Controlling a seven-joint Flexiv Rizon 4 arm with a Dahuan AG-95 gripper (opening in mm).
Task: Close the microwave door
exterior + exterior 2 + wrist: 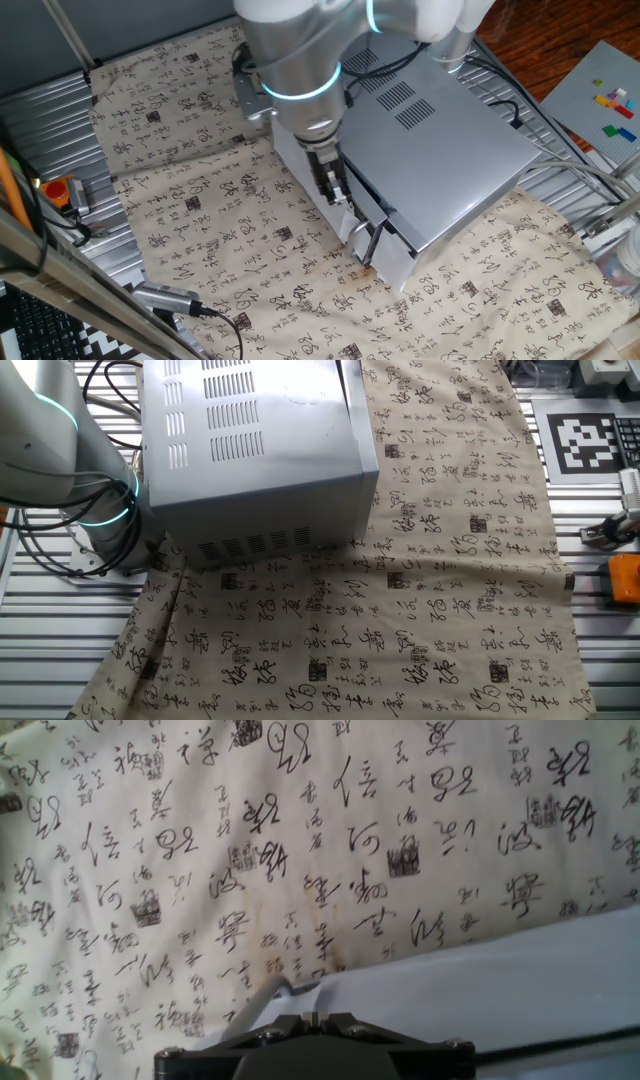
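Observation:
The microwave (pixel 450 150) is a silver-grey box with vent slots on top, standing on a cloth printed with calligraphy; the other fixed view shows its back and side (pixel 260 450). The microwave door (pixel 355 232) lies almost flat against the front, with a thin dark slit along its top edge and the dark handle bracket (pixel 371 240) near its free end. My gripper (pixel 338 198) points down right against the door's outer face, with its jaws together and nothing in them. In the hand view my gripper (pixel 315 1017) sits at the bottom edge and the pale door face (pixel 480 990) fills the lower right.
The patterned cloth (pixel 220 230) covers the table in front of the microwave. An orange object (pixel 60 190) sits at the left edge, and a cabled probe (pixel 165 297) lies at the front. A grey plate with coloured bricks (pixel 600 100) is at the far right. Cables (pixel 100 380) run behind the microwave.

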